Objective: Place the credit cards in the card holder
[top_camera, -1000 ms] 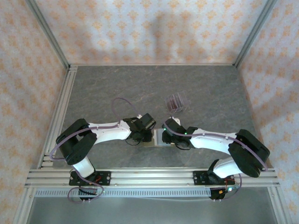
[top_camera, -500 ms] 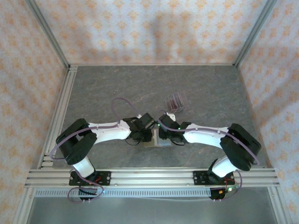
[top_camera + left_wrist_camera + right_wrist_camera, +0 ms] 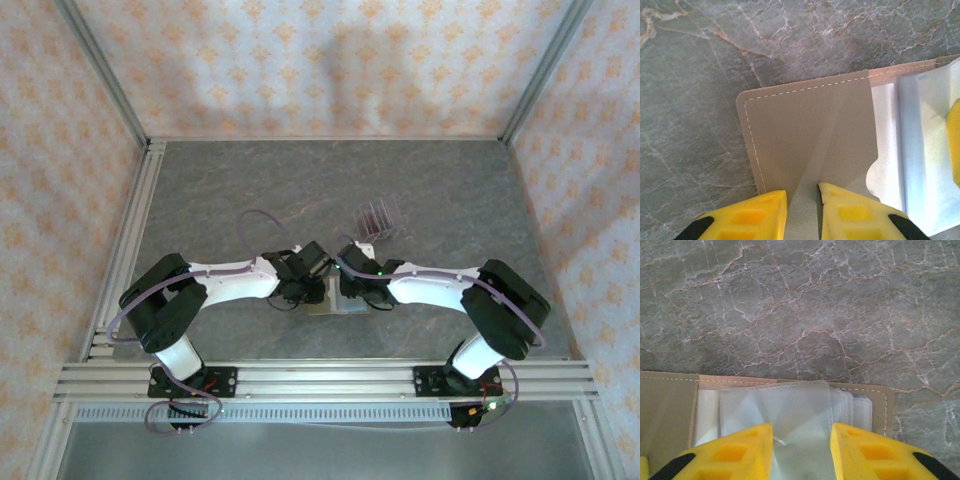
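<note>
Card holder (image 3: 810, 135) open: olive-tan cover (pale stitching), clear sleeves inside.

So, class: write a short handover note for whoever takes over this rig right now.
Left pincer: part open over the tan flap of the card holder, which lies open on the table.
Right pincer: open, jaws astride a clear sleeve inside the holder; contact unclear.
Credit cards: standing in the clear stand, beyond the holder.
Done: holder opened.
Left: fetch each card and slide it into the holder.
</note>
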Controlling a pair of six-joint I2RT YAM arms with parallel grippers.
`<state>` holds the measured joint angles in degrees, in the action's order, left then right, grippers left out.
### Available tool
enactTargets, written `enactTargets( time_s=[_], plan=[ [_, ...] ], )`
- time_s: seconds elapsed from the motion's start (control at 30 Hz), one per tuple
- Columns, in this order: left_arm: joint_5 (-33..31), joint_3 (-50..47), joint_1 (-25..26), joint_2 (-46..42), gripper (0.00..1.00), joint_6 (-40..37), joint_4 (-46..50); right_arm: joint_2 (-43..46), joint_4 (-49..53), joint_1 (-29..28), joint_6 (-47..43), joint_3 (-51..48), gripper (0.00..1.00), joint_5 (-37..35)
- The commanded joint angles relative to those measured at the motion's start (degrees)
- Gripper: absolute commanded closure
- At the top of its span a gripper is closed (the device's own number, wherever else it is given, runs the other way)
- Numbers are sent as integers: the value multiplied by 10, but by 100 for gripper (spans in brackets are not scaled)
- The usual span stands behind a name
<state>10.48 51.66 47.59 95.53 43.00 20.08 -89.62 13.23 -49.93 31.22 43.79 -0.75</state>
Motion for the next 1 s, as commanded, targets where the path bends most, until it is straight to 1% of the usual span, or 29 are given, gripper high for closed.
enactTargets(
  time_s=[0.0, 0.2, 0.43, 0.73, 0.87, 0.97],
  plan=[
    [-14, 1, 11, 12, 76, -8, -10, -39, 4, -28, 2, -4, 67, -22],
    [-14, 3, 11, 9, 76, -8, -5, -66, 36, -64, 0, 21, 70, -61],
    [-14, 2, 11, 8, 76, -6, -5, -70, 40, -78, -2, 31, 76, -64],
    [-12, -1, 11, 10, 76, -6, -10, -42, 41, -78, -17, 37, 90, -62],
    [-10, -5, 11, 10, 76, -5, -14, -37, 48, -78, -23, 49, 99, -62],
    [-11, -9, 11, 9, 76, -5, -15, -26, 55, -77, -27, 58, 100, -61]
  ],
)
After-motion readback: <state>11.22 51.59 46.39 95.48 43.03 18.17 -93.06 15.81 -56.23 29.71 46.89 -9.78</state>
